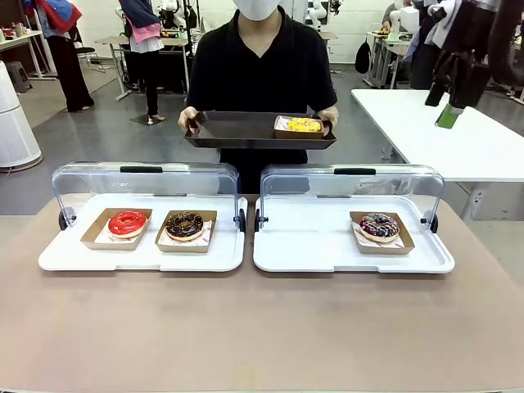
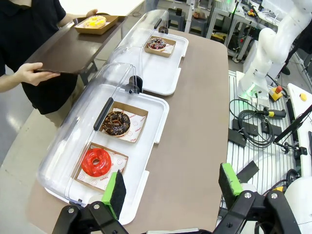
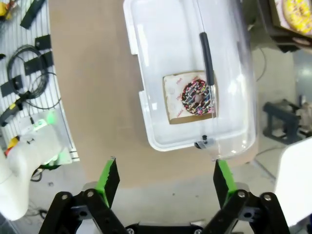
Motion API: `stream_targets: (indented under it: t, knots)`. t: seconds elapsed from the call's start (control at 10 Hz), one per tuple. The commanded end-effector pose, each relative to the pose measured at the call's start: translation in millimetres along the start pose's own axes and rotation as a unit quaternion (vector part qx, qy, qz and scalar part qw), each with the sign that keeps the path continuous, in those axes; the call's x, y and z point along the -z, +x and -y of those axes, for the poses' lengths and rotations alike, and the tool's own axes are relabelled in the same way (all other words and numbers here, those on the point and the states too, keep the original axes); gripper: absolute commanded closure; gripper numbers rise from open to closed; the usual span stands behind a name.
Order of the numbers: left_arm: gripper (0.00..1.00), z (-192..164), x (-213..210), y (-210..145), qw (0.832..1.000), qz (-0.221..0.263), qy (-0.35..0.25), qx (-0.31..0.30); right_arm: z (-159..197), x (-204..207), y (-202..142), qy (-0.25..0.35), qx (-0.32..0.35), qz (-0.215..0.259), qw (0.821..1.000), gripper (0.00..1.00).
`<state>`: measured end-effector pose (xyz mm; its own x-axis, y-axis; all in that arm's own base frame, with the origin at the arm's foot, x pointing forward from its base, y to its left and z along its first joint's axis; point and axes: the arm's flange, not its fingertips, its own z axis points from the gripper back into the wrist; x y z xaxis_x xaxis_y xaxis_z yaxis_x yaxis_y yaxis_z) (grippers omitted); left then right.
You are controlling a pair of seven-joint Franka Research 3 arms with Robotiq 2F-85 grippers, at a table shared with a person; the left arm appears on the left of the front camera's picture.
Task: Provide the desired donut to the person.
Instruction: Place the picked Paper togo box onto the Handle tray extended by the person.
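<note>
Red donut (image 1: 128, 222) and chocolate donut (image 1: 185, 224) share the left tray (image 1: 139, 260), and the sprinkled donut (image 1: 379, 226) sits in the right tray (image 1: 319, 246). Plenty of bare bench (image 1: 262, 336) up front. Left pincer (image 2: 173, 184) and right pincer (image 3: 165, 175) are both wide apart.

a long brown table (image 1: 262, 327) carries two white trays (image 1: 139, 260) (image 1: 327, 264) side by side, nearly touching at the middle. each has a clear domed lid (image 1: 139, 176) (image 1: 352, 178) with a black handle, raised over the tray's far side. a white table (image 1: 467, 143) stands beyond on the right, and a round white appliance (image 1: 12, 123) sits on the floor at the far left. black cables (image 2: 253, 124) lie coiled on a slatted metal surface beside the brown table.
</note>
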<state>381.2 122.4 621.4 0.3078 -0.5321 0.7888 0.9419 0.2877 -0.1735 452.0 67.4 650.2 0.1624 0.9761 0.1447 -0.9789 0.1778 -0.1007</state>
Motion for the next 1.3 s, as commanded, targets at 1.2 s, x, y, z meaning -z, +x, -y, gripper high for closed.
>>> stream_targets:
  t: [1.2]
  knots:
    - [0.00, 1.4, -1.2, -0.1, 1.000, 0.001, -0.003, 0.002, 89.7, 19.7, -146.8, 0.153, -0.106, 0.273, 0.944, 0.00]
